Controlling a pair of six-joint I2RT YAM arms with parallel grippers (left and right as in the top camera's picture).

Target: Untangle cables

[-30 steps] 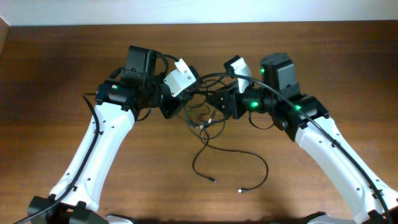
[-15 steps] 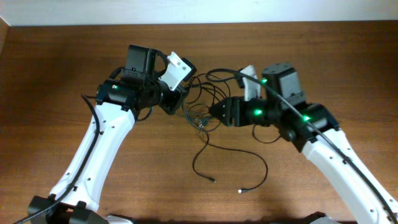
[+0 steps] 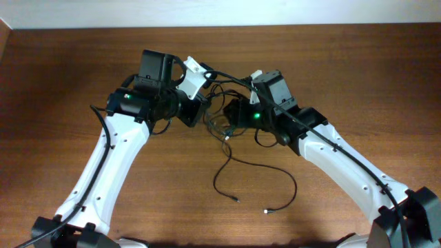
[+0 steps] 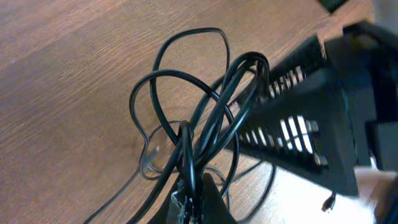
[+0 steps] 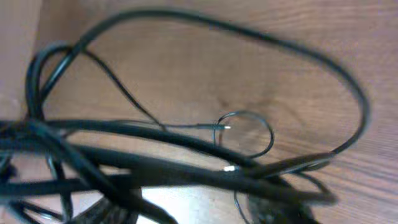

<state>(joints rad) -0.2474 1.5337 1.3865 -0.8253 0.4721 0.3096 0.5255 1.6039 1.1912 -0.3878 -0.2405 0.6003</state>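
The left pincer (image 3: 200, 114) is pressed together on the cables (image 3: 222, 132). The left wrist view shows several black strands gathering into 1 tight bunch right at its tips and fanning out ahead of it in overlapping loops over the table (image 3: 69, 69). The knotted part of the bundle hangs just in front of this pincer, between it and the other one.

Past the knot, 2 thin strands drop away from both pincers and lie slack on the wood. 1 ends in a small plug (image 3: 267, 211) well clear of either arm.

The right pincer (image 3: 231, 114) faces the left one, with its nose right at the far side of the knot. Its own camera shows only blurred cords crossing close in front, so I cannot tell whether its fingers are apart or closed on a strand.

The risks, as I judge them:
- The left pincer seems to clamp several strands at once. Pulling the arms apart could cinch the knot tighter.
- The 2 pincers sit very near each other, so a small sideways move could knock them together or snag a loop on a finger.
- If the right pincer catches the whole bunch and not 1 cord, the bundle would only be dragged along, and the thin plug ends could be strained.
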